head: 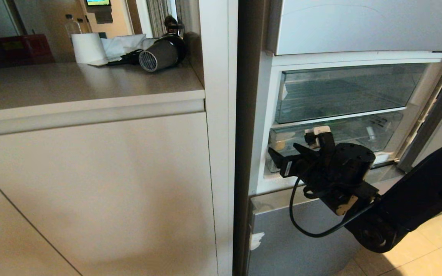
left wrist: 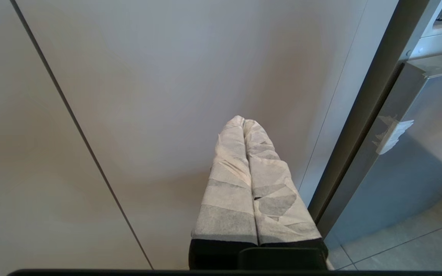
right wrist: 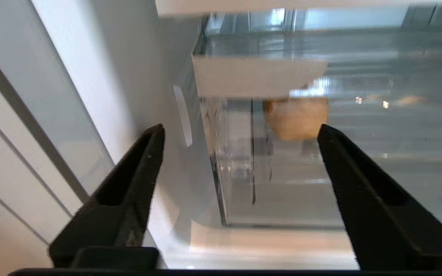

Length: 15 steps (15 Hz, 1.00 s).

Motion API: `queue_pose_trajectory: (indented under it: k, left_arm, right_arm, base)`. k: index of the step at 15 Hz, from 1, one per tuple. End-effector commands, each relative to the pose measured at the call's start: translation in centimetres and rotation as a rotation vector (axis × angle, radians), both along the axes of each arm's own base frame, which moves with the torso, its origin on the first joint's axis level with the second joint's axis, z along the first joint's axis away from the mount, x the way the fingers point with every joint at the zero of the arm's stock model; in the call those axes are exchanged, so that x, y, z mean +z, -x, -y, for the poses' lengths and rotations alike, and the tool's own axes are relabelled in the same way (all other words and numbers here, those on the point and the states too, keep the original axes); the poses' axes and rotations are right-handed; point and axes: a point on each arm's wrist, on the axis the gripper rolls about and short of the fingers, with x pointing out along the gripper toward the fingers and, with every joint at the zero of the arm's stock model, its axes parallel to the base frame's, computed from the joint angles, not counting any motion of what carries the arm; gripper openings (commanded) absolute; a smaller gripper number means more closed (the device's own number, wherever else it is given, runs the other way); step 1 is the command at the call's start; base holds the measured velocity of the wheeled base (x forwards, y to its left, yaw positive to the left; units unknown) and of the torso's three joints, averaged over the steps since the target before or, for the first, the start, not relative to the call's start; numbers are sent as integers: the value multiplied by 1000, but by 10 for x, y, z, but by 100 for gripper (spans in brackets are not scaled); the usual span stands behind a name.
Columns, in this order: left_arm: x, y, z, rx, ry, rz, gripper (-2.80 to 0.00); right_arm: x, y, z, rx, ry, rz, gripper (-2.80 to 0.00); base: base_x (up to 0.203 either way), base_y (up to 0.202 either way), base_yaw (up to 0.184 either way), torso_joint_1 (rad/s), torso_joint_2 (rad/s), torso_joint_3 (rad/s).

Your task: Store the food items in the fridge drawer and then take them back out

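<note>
The right arm (head: 416, 199) is matte black, with a round cylindrical wrist, a small beige part below it and a thin black cable looping under. The right hand (head: 294, 151) has black tapered fingers. The left hand (left wrist: 253, 180) has fingers wrapped in white tape.

At centre right of the head view, the right tool (head: 292, 147) hangs spread before the fridge drawer (head: 359, 134). The drawer's clear front wall blocks the potato-like lump (right wrist: 296, 117). Beige cabinet doors (head: 90, 184) fill the left.
</note>
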Motion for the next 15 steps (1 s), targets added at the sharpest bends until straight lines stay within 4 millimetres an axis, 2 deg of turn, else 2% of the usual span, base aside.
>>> queue_pose_trajectory:
  k: [1, 12, 13, 14, 15]
  left_arm:
    - [0, 0, 0, 0, 1, -1, -280]
    - [0, 0, 0, 0, 1, -1, -280]
    - [0, 0, 0, 0, 1, -1, -280]
    - [0, 0, 0, 0, 1, -1, -280]
    - [0, 0, 0, 0, 1, -1, -280]
  right_arm:
    - [2, -3, -1, -1, -6, 16, 0]
    - [-2, -12, -5, -3, -2, 17, 0]
    - [-2, -12, -5, -3, -3, 18, -72]
    - [-3, -12, -5, -3, -2, 16, -280]
    - [-2, -12, -5, -3, -3, 16, -280]
  base:
    - [0, 0, 0, 0, 0, 0]
    - [0, 0, 0, 0, 0, 0]
    - [0, 0, 0, 0, 0, 0]
    - [0, 0, 0, 0, 0, 0]
    - [0, 0, 0, 0, 0, 0]
